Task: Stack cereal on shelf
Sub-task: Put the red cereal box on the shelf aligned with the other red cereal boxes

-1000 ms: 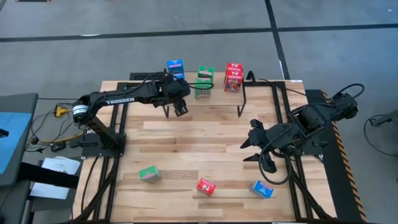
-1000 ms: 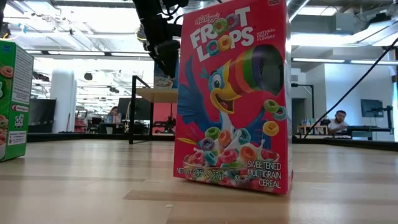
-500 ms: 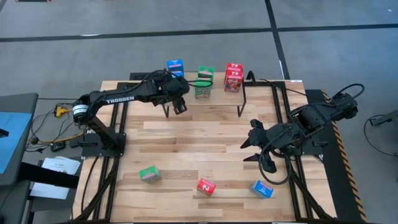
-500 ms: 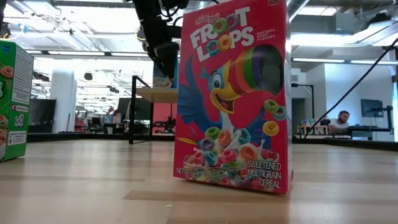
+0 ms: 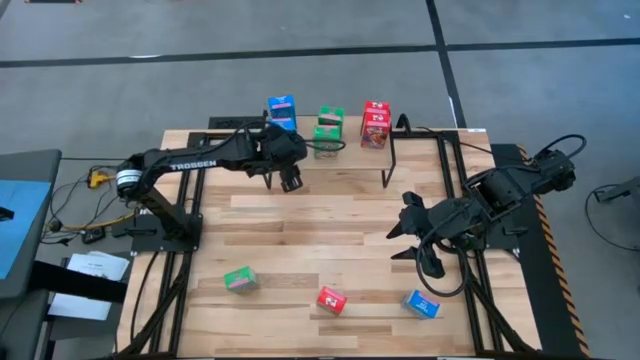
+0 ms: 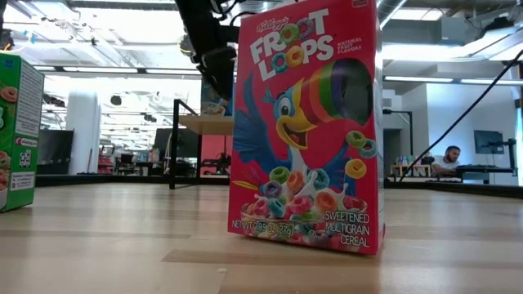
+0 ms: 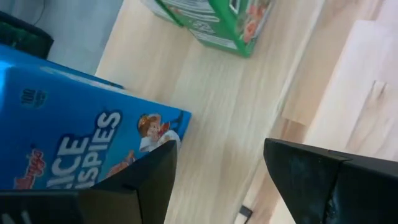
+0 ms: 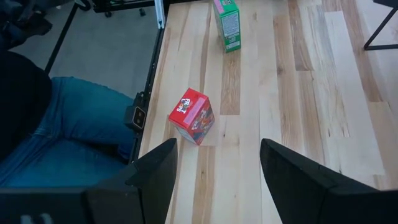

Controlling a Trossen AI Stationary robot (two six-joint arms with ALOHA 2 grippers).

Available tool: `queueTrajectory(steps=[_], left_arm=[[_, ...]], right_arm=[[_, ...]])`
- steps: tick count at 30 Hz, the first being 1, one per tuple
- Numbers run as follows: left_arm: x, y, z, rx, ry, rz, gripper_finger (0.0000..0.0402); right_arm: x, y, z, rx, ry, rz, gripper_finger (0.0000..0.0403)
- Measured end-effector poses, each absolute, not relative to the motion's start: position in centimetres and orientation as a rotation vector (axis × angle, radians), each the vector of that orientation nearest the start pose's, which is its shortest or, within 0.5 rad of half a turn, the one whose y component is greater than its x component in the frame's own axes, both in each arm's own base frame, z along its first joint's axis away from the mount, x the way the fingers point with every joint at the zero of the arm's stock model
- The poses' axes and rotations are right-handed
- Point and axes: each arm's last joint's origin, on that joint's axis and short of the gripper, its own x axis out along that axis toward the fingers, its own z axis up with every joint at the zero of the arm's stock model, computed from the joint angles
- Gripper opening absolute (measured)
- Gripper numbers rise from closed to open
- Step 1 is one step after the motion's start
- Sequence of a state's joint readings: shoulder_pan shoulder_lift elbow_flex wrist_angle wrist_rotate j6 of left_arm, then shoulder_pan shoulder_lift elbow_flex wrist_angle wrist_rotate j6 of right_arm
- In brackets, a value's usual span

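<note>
Pulled back from the shelf point(image 5: 330, 150), the left gripper point(image 5: 290, 180) hangs open and empty by its front edge, where blue point(image 5: 282, 108), green point(image 5: 329, 130) and red boxes point(image 5: 375, 124) stand; the right gripper point(image 5: 415, 245) waits open over the table point(image 5: 330, 230).

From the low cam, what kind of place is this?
Likely an open-plan robotics lab or office: ceiling strip lights, a person at a desk behind the table, and a wall screen.

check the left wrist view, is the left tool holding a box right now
No, the left tool is open with only bare shelf between its fingers, and the blue box sits beside it, ungripped.
</note>
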State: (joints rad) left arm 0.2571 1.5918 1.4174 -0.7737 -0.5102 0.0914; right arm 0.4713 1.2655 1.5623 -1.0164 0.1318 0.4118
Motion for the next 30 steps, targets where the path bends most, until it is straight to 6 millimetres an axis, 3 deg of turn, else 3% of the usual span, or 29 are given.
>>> queueTrajectory(steps=[10, 20, 30], left_arm=[[30.2, 6.5, 33.3, 0.179, 0.916, 0.619, 0.0234], [26.9, 2.2, 37.0, 0.14, 0.762, 0.531, 0.0234], [24.3, -0.6, 38.9, 0.073, 0.68, 0.443, 0.0234]], right_arm=[[20.7, 10.1, 42.1, 0.18, 0.734, 0.179, 0.0255], [20.7, 10.1, 42.1, 0.18, 0.733, 0.179, 0.0255], [20.7, 10.1, 42.1, 0.179, 0.733, 0.18, 0.0255]])
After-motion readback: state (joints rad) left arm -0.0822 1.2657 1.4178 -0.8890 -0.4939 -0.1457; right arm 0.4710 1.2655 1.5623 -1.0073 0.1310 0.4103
